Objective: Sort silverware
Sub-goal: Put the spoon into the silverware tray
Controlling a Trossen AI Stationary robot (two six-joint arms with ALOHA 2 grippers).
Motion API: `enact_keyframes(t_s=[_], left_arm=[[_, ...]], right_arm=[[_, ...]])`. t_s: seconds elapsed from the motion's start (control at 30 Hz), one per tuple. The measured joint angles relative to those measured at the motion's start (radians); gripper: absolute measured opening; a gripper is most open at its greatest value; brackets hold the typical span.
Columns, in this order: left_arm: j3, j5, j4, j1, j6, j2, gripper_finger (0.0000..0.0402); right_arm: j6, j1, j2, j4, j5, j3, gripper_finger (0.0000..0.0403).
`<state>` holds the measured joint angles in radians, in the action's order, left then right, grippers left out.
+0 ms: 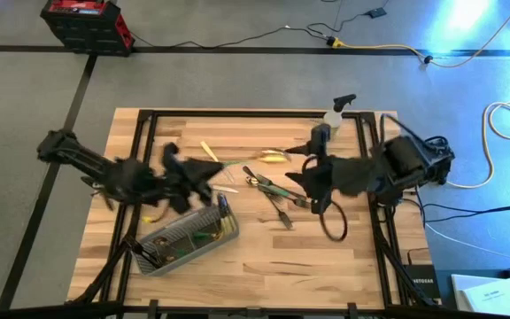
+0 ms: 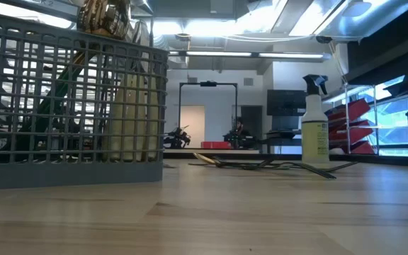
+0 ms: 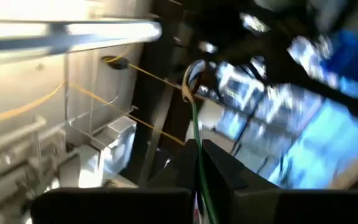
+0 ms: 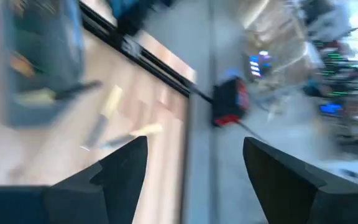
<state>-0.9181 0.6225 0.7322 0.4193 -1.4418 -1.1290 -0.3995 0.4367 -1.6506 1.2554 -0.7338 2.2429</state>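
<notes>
My left gripper (image 1: 207, 175) hovers above the table's left half, just beyond the grey mesh caddy (image 1: 184, 235), and is shut on a green-handled piece of silverware (image 3: 194, 118) whose gold head (image 3: 193, 78) sticks out ahead of the fingers. My right gripper (image 1: 312, 188) is open over the table's right half and touches nothing; its fingers (image 4: 123, 168) stand wide apart. Loose silverware (image 1: 268, 184) lies flat on the wood between the arms. More pieces stand in the caddy (image 2: 62, 106). My left gripper pinches the slim green handle (image 3: 199, 163) between its two fingers (image 3: 182, 165), which lie along it. The piece is lifted clear of the table and points away from the gripper, gold head foremost. How far back the handle reaches is hidden by the fingers.
A spray bottle (image 1: 335, 115) stands near the table's far right corner (image 2: 315, 127). Cream-handled pieces (image 1: 209, 151) lie behind the left gripper. A dark cable loop (image 1: 335, 221) hangs by the right arm. Bare wood lies along the near edge (image 1: 308, 266).
</notes>
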Motion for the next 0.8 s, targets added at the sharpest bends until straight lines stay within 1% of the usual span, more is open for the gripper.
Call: enact_keyframes(t_s=[0.1,0.17,0.27,0.37,0.43,0.5,0.57,0.63,0.7,0.8], left_arm=[[0.0,0.05,-0.06,0.04,0.091,0.059,0.0],[0.0,0.076,-0.107,0.066,0.179,0.095,0.0],[0.003,0.084,-0.222,0.102,0.391,0.147,0.0],[0.002,0.065,-0.353,0.131,0.631,0.193,0.0],[0.002,0.028,-0.431,0.147,0.745,0.211,0.0],[0.004,0.015,-0.46,0.163,0.824,0.216,0.0],[0.016,0.013,-0.465,0.174,0.858,0.216,0.0],[0.018,0.013,-0.456,0.179,0.862,0.217,0.0],[0.024,0.013,-0.449,0.179,0.867,0.218,0.0],[0.026,0.033,-0.452,0.179,0.877,0.218,0.0]], right_arm=[[-0.04,0.044,-0.004,-0.043,-0.122,-0.007,0.0248],[-0.05,0.074,-0.004,-0.081,-0.183,-0.007,0.0248],[-0.05,0.106,-0.007,-0.136,-0.197,-0.007,0.0248],[-0.037,0.129,-0.029,-0.214,-0.198,-0.007,0.0248],[0.004,0.128,-0.06,-0.28,-0.198,-0.007,0.0248],[0.034,0.126,-0.097,-0.346,-0.198,-0.007,0.0248],[0.02,0.126,-0.138,-0.391,-0.218,-0.007,0.0246],[-0.004,0.126,-0.174,-0.421,-0.288,-0.007,0.0236],[-0.015,0.126,-0.201,-0.422,-0.335,-0.007,0.0218],[-0.013,0.126,-0.22,-0.428,-0.376,-0.007,0.0188]])
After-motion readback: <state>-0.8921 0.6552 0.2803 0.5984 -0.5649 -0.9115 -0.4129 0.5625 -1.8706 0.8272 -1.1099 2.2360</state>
